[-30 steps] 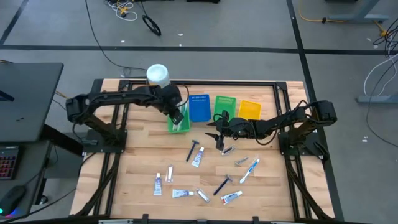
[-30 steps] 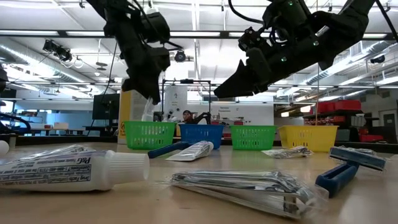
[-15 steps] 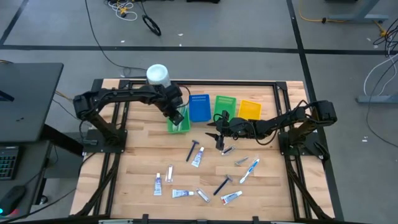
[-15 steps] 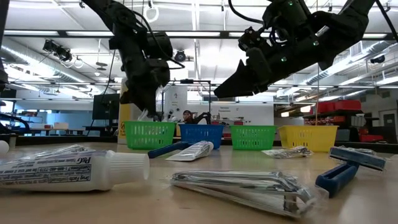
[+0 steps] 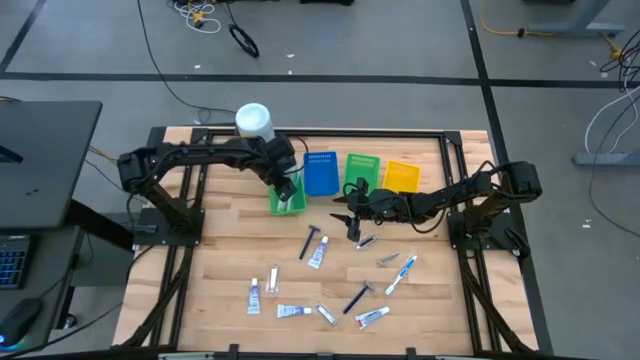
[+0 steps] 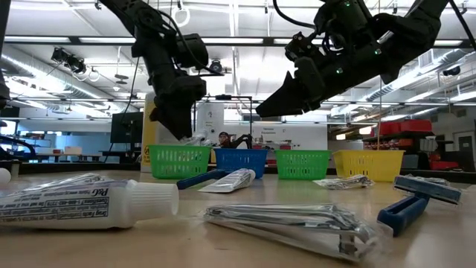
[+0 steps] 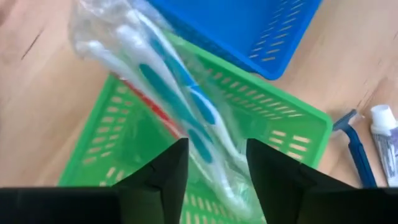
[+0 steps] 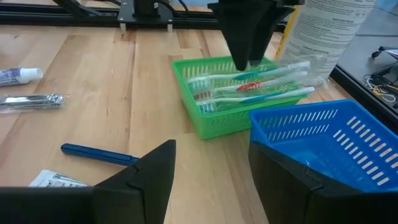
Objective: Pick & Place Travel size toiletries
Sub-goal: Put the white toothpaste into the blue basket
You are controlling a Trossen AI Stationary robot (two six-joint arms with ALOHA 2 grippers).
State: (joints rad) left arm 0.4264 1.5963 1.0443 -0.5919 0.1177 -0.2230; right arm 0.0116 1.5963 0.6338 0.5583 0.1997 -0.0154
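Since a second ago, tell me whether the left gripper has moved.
Yes. In the low view the left gripper has come down a little, over the far-left green bin, where its toothbrush pack now lies across the rim.

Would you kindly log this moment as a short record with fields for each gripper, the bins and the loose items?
left gripper: jaws open over the green bin, packaged toothbrush between them
right gripper: jaws open, hovering mid-table, holding nothing
bins: green bin with toothbrushes, then blue bin, second green bin, yellow bin
loose items: toothpaste tubes, razors, packets on the table
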